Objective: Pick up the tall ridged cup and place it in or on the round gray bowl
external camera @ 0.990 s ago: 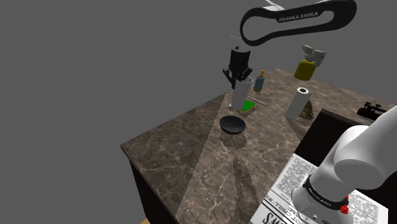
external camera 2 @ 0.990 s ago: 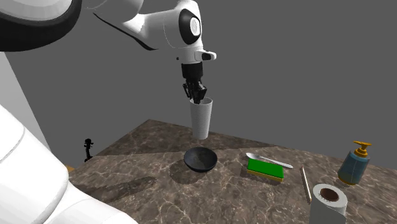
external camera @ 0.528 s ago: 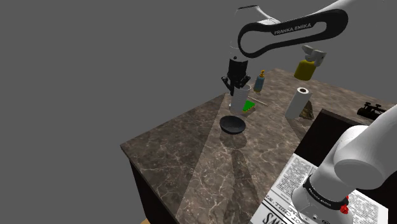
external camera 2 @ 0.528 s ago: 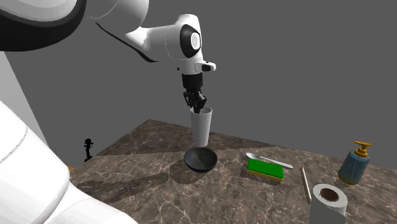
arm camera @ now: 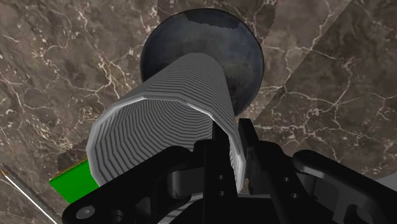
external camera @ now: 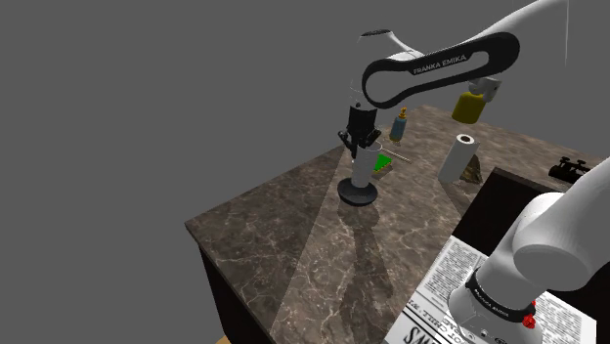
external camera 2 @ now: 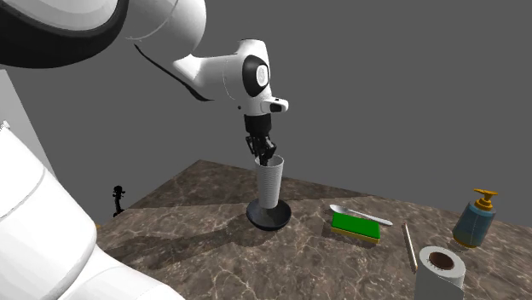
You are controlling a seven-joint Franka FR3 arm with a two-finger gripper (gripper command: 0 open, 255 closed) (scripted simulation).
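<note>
Fingers (arm camera: 257,159) of the black gripper (external camera 2: 265,154) stand almost closed, pinching one wall of the tall ridged cup (external camera 2: 272,182) at its rim. In the wrist view, one finger sits inside the cup's mouth and the other outside it. The cup, pale grey-white with fine ridges ringing it, hangs upright below the hand with its open end up. Its base is down within the round dark grey bowl (external camera 2: 257,218), roughly at the bowl's middle. Whether the base rests on the bowl's floor cannot be told. The bowl sits on the brown marbled worktop (external camera 2: 298,264).

In the second exterior view, to the bowl's right, a green sponge (external camera 2: 355,226) lies flat with a pale spoon (external camera 2: 361,215) just behind it. Further right a thin wooden stick (external camera 2: 410,245) lies near a paper towel roll (external camera 2: 442,268). A blue-grey soap dispenser (external camera 2: 474,219) with a yellow pump stands beyond them. In the shoulder view a yellow spray bottle (external camera: 469,104) stands at the worktop's far corner. A newspaper (external camera: 445,283) lies on top of the stand beside the arm's base.
</note>
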